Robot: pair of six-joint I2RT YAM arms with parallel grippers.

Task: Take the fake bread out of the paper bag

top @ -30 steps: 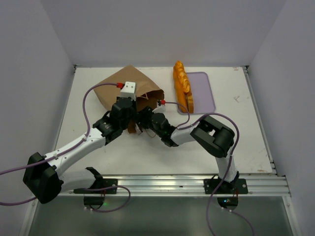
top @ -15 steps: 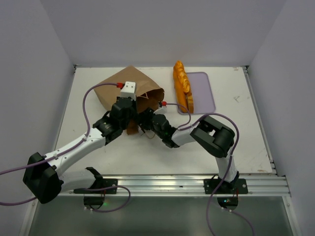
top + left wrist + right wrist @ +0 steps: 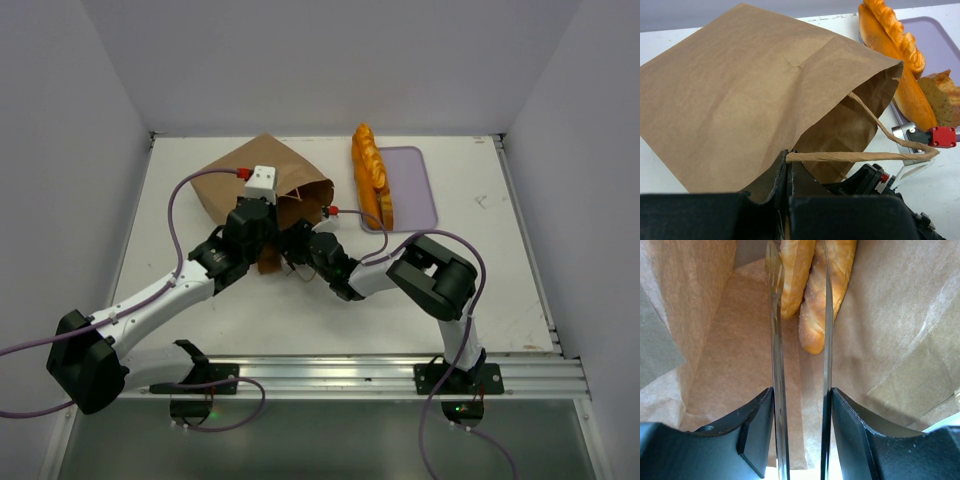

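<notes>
The brown paper bag [image 3: 250,175] lies flat on the table with its mouth toward the tray. My left gripper [image 3: 788,160] is shut on the bag's cord handle [image 3: 855,156] and lifts the upper lip. My right gripper [image 3: 800,395] holds metal tongs [image 3: 776,340], whose two blades reach into the bag [image 3: 715,345]. Two golden pieces of fake bread [image 3: 815,305] lie deep inside, the tong blades on either side of them with their tips out of frame. Other fake bread [image 3: 370,180] rests on the lavender tray [image 3: 415,190].
The tray [image 3: 940,45] and its loaves [image 3: 895,45] sit just right of the bag mouth. Both arms cross in front of the bag [image 3: 740,85]. White walls close in the table at the left, back and right.
The right wrist has crept slightly back from the bag mouth with the tongs. The left gripper has kept its hold on the handle.
</notes>
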